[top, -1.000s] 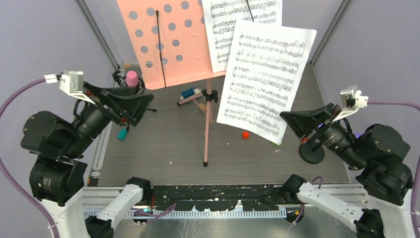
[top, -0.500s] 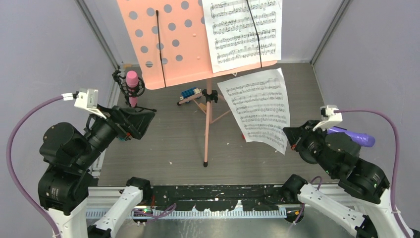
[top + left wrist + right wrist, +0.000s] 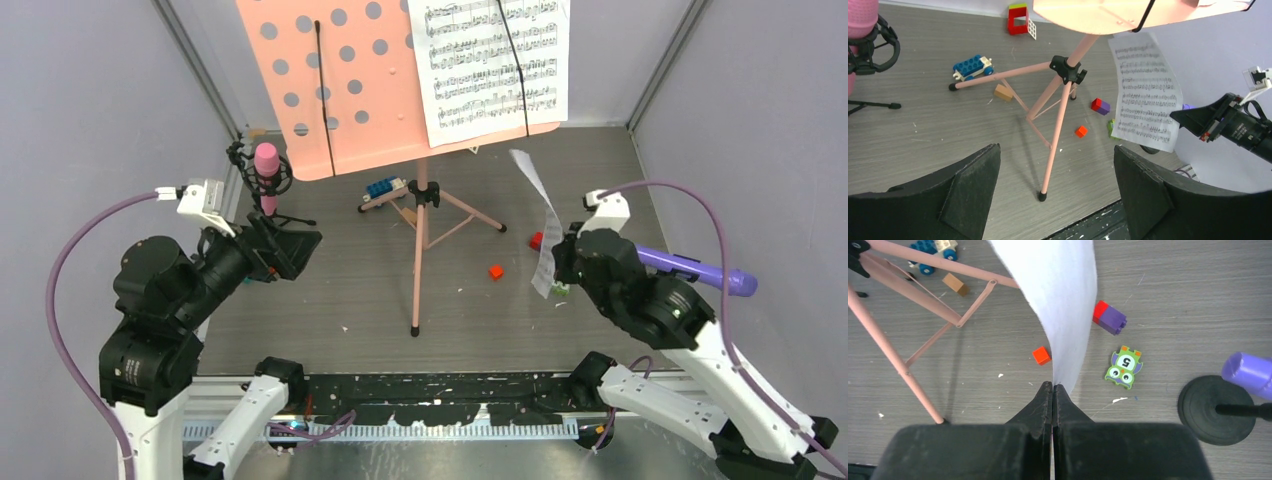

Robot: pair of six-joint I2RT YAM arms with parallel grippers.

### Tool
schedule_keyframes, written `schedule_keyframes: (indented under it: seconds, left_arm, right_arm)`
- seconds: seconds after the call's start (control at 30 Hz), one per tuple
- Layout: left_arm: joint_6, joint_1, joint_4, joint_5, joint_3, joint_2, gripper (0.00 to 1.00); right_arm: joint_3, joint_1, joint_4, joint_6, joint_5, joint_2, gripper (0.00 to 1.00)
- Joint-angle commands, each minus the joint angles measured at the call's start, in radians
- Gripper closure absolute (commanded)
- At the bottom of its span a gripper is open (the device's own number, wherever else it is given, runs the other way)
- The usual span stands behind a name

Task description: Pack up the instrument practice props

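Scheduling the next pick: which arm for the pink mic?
Left, I'd say. The left gripper is open, empty, near the pink mic; the right gripper is shut on a sheet, farther off.

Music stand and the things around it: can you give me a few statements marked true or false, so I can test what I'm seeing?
1. The right pincer is shut on a sheet of music. True.
2. The left pincer holds the pink microphone. False: it is open and empty; the microphone sits in its black mount.
3. One page rests on the pink music stand. True.
4. The blue toy car sits on the stand's shelf. False: it is on the table, by the stand's legs.
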Motion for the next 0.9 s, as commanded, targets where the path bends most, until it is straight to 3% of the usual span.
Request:
schedule_keyframes:
  seconds: [0.0, 0.23, 0.57, 0.87]
  left_arm:
    - [-0.012, 0.001, 0.011, 0.000, -0.018, -0.020, 0.16]
    - [0.001, 0.002, -0.017, -0.007, -0.011, -0.028, 0.16]
    - [-0.001, 0.002, -0.015, -0.004, -0.040, -0.033, 0.16]
    - [0.000, 0.002, -0.015, 0.009, -0.055, -0.028, 0.16]
  right_arm:
    - [0.019, -0.002, 0.146, -0.083, 0.061, 0.092, 1.00]
    - [0.052, -0.066, 0.217, -0.146, 0.020, 0.200, 1.00]
    - [0.020, -0.292, 0.304, -0.134, -0.170, 0.288, 1.00]
    - [0.115, -0.461, 0.324, -0.098, -0.275, 0.501, 1.00]
